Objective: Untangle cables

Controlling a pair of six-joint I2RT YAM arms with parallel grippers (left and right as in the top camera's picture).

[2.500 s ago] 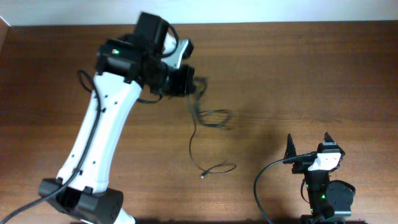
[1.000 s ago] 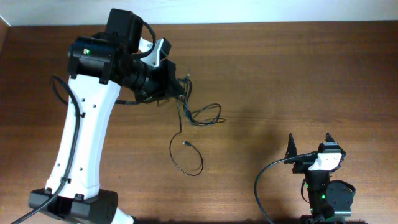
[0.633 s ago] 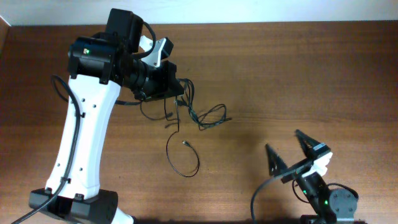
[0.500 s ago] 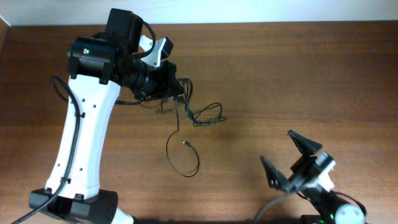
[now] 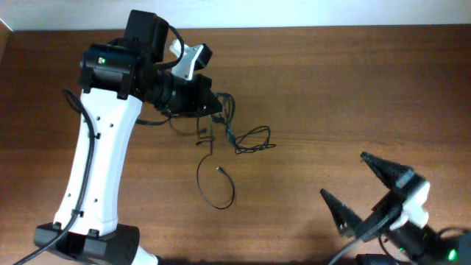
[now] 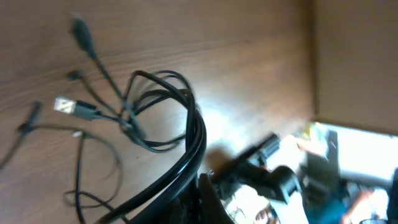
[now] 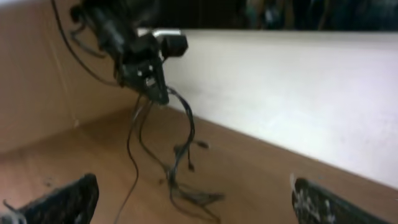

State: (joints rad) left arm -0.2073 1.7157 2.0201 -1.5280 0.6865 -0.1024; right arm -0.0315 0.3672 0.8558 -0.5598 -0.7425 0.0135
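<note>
Your left gripper is clenched on the cables, with its jaws pressed together on several black strands gathered at one point; the wrist view shows those strands bunched into thick arcs just ahead of the left gripper's fingers; from that bunch thinner cords fan out away from the left gripper, one ending in a metal-tipped plug and others in small dark plugs; seen from the right wrist, the left gripper hangs above the table, and the cables drop straight down from it to a loose tangle hanging in the air directly below; from overhead that tangle spreads just beside the left gripper, on the side facing the other arm; one thin strand runs further from the left gripper and curls into an open loop lying flat on the table, near the tangle but apart from it; your right gripper is released, with its jaws spread wide and nothing between them; it sits well apart from the left gripper and touches no strand.
</note>
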